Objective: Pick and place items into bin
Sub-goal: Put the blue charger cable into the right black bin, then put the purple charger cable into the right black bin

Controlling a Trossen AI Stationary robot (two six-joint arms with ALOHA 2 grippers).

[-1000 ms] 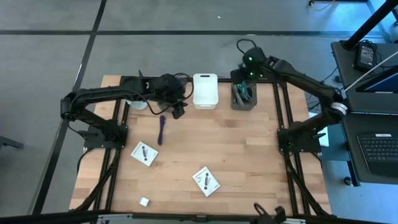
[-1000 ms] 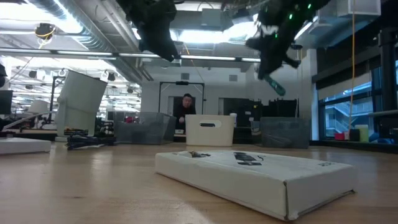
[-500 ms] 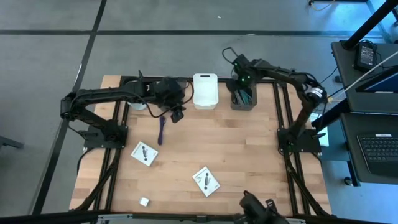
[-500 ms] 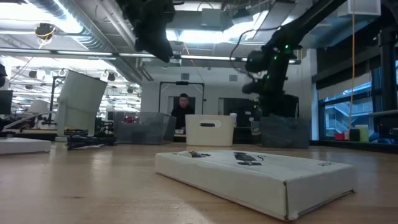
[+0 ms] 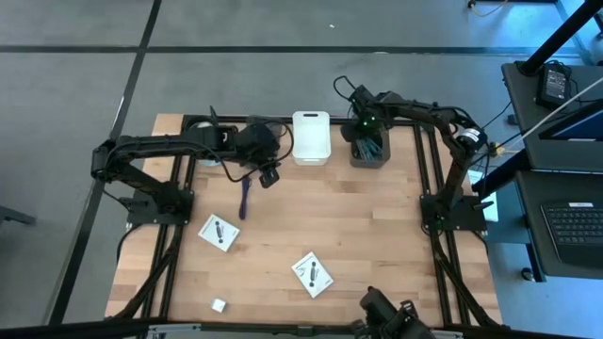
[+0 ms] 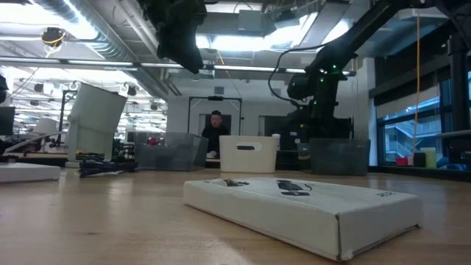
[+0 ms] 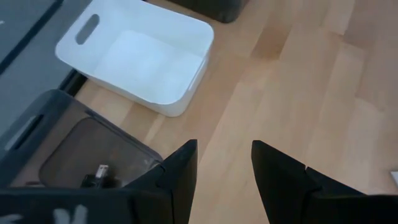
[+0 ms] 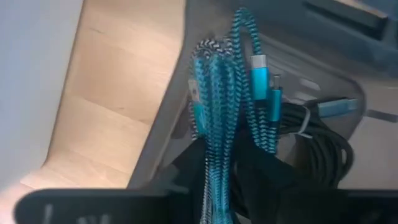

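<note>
- The right tool [image 5: 363, 132] is lowered over the dark grey bin [image 5: 368, 148] at the back of the tabletop [image 5: 377, 235], its fingers opening at a bundle of teal braided cable [image 8: 217, 124].
- The left tool [image 7: 224, 168] is held parted and empty above the tabletop, near the white bin [image 5: 311, 137].
- The purple stick [image 5: 244, 196], two white packets [image 5: 219, 232] [image 5: 312, 273] and a white cube [image 5: 219, 305] are left on the wood.

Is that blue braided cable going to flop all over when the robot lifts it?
Probably, yes. The cable lies in loose folded loops in the grey bin, so it looks floppy, not stiff. Its plug ends lie in the bin too and may swing or snag on it when lifted.
</note>
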